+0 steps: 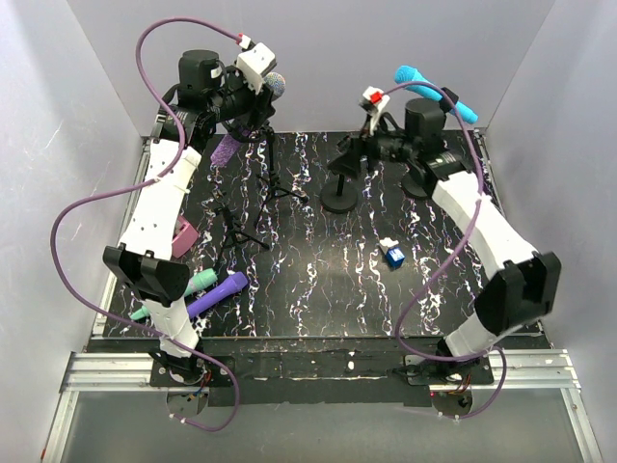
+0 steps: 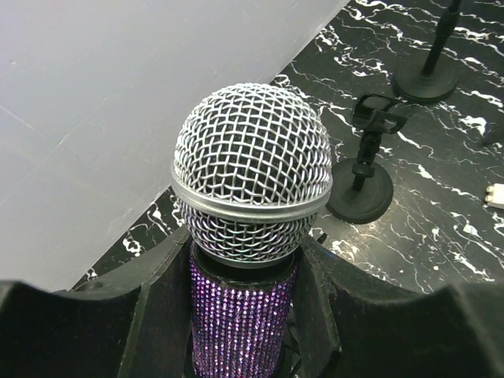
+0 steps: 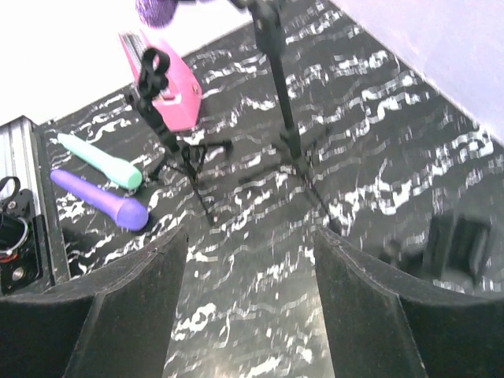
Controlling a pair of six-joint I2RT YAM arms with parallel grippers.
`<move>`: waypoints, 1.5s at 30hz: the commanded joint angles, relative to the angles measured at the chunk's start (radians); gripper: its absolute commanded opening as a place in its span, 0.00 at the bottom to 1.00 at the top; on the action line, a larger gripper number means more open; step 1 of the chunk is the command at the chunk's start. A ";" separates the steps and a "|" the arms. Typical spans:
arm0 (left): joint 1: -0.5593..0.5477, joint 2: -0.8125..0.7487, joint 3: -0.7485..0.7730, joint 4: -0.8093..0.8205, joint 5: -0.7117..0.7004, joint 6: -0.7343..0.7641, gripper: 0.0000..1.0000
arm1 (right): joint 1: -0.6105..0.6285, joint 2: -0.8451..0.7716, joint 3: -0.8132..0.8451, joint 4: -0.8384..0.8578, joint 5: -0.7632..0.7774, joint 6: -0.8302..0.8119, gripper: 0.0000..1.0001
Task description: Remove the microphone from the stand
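The left claw [image 2: 242, 272] clamps the purple mic [image 2: 250, 165] just under its mesh head, atop the tripod stand [image 1: 274, 178] at the worktop's [image 1: 328, 280] far left; the right claw [image 3: 250, 252] gapes wide, empty

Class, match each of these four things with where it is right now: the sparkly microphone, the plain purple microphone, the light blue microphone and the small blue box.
Things
1. sparkly microphone
2. plain purple microphone
3. light blue microphone
4. small blue box

Places
A. lying flat beside the mint microphone
B. by itself on the table, right of centre
C. clamped in the left gripper
D. raised at the back right

Pairs: 1-C, 2-A, 3-D, 4-B
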 commanded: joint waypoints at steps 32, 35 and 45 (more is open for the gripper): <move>-0.005 -0.033 0.153 -0.058 0.034 -0.127 0.00 | 0.241 0.596 0.550 0.490 0.165 -0.071 0.39; -0.004 -0.051 0.133 -0.044 0.079 -0.141 0.00 | 0.257 0.503 0.434 0.504 0.175 -0.157 0.22; -0.001 -0.080 0.081 0.004 0.217 -0.173 0.00 | 0.300 0.165 -0.062 0.559 0.349 -0.128 0.01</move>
